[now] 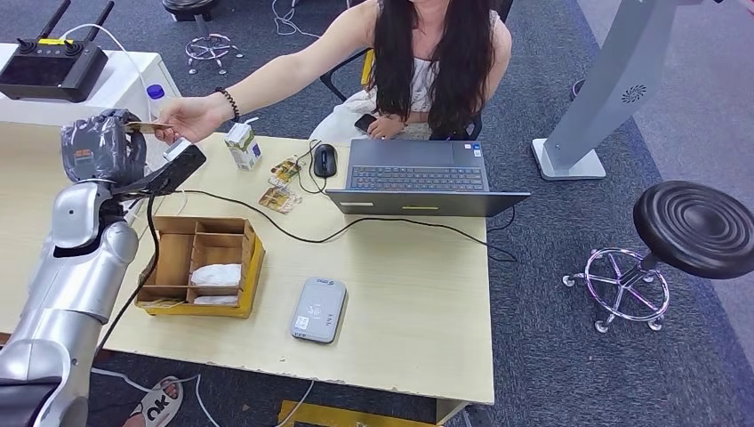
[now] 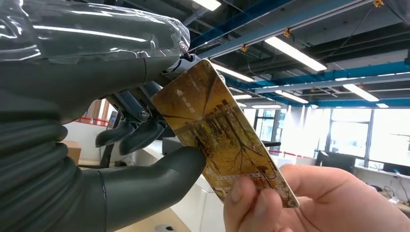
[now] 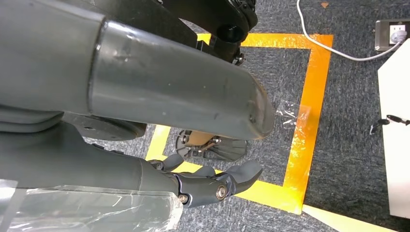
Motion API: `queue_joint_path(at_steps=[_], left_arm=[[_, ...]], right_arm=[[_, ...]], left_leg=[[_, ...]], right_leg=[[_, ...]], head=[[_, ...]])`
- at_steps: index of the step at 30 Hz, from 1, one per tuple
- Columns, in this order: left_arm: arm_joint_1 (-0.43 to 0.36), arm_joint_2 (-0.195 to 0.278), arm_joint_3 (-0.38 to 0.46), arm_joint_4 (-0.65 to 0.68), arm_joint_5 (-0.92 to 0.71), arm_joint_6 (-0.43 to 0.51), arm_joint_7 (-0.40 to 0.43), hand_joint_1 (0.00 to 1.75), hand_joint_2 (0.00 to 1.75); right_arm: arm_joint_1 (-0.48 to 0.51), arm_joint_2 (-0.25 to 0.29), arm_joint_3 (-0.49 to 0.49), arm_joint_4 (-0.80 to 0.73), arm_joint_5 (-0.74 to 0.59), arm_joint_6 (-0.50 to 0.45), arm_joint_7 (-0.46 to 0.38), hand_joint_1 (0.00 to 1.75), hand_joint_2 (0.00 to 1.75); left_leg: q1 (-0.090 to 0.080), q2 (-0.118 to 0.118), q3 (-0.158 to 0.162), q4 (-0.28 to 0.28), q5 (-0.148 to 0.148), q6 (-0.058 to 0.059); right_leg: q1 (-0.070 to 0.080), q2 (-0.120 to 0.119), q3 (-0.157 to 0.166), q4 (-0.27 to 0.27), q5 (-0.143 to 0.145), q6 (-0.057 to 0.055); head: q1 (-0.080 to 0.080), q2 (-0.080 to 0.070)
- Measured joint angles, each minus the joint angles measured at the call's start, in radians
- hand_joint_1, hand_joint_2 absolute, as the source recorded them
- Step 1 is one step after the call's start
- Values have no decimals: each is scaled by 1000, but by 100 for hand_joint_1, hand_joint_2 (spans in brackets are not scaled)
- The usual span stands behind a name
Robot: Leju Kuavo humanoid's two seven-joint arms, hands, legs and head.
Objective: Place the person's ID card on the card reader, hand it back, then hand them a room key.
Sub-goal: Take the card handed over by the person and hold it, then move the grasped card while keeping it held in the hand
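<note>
Left wrist view: the left hand (image 2: pixel 145 145) pinches a brown-gold plastic card (image 2: pixel 222 140), gripped too by the person's hand (image 2: pixel 300 203); the right hand (image 3: pixel 203 179) hangs empty, fingers apart.

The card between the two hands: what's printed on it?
The card carries a golden-brown picture of autumn trees; the left wrist view shows it best.

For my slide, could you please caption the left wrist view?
Handover: left hand and a person's hand both hold the card under office ceiling lights.
</note>
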Motion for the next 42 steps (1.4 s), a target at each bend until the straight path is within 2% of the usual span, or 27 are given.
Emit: queue_joint_path(at_steps=[14,22,29,36,42], left_arm=[[0,-2,-6,0,3,4,-8,175,175],[35,-13,-10,-15,21,96,-56,175,175],[127,-61,-47,-180,21,87,-55,175,175],[185,-95,-85,-301,33,59,-75,175,175],[319,-152,-211,-491,3,-49,-37,175,175]], right_arm=[[0,0,0,0,2,1,-1,0,0],[1,0,0,0,3,-1,-1,0,0],[5,0,0,0,0,-5,-8,0,0],[9,0,-3,0,-11,-6,-15,0,0],[20,0,-24,1,-34,-15,-35,0,0]], left_leg=[[0,0,0,0,0,0],[0,0,0,0,0,0],[0,0,0,0,0,0],[0,0,0,0,0,0],[-1,-1,-1,0,0,0]], right_leg=[[0,0,0,0,0,0],[0,0,0,0,0,0],[0,0,0,0,0,0],[0,0,0,0,0,0],[0,-1,0,-1,0,0]], head=[[0,0],[0,0],[0,0],[0,0],[-1,0]])
